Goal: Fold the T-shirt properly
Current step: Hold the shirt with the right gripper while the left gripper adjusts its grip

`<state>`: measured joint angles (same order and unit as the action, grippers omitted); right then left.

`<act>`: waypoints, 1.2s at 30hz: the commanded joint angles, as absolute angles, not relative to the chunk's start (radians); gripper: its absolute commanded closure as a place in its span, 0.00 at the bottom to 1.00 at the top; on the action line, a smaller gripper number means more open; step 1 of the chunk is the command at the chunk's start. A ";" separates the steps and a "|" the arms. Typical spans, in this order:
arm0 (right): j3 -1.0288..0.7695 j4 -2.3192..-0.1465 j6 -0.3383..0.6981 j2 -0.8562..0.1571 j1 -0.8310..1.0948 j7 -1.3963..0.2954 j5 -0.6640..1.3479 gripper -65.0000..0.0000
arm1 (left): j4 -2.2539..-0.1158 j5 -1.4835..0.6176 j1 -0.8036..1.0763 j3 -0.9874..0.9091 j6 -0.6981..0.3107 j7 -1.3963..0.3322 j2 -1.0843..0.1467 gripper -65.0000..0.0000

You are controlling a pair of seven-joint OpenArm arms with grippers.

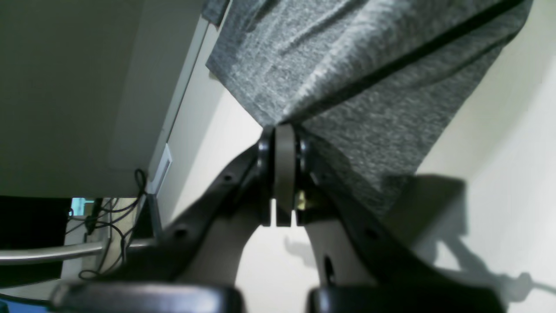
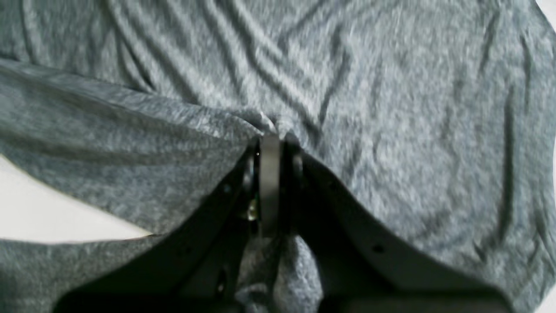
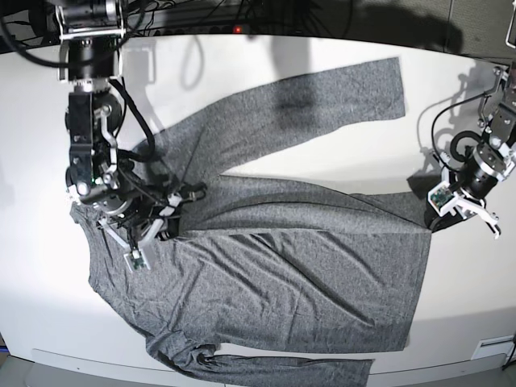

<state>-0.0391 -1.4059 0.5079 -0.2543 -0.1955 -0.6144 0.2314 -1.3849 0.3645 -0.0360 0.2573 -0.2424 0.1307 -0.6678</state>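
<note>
On the left of the base view, my right gripper is clamped on a bunch of the T-shirt near the shoulder, cloth pinched between its closed jaws. The shirt lies spread across the white table, body mostly flat but wrinkled, one long sleeve angled toward the far edge, the other trailing along the near edge. Over on the right, my left gripper pinches the hem corner shut. I judge the fold barely begun: both sleeves and the body folds remain.
</note>
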 commanded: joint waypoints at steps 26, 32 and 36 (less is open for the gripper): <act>-0.046 -1.300 0.506 -0.232 -0.327 -0.530 0.155 1.00 | -1.027 0.354 -0.285 0.250 -0.266 0.292 -0.540 1.00; -0.045 -1.299 0.496 -0.201 -0.335 -0.517 0.097 1.00 | -1.024 0.358 -0.285 0.250 -0.266 0.286 -0.509 1.00; -0.045 -1.284 0.485 -0.191 -0.336 -0.497 0.078 1.00 | -1.024 0.358 -0.286 0.250 -0.266 0.285 -0.487 1.00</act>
<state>-0.0402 -1.2690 0.4934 -0.1852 -0.3077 -0.5198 0.0769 -1.0115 0.3653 -0.2604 0.2573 -0.2836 0.2623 -0.4732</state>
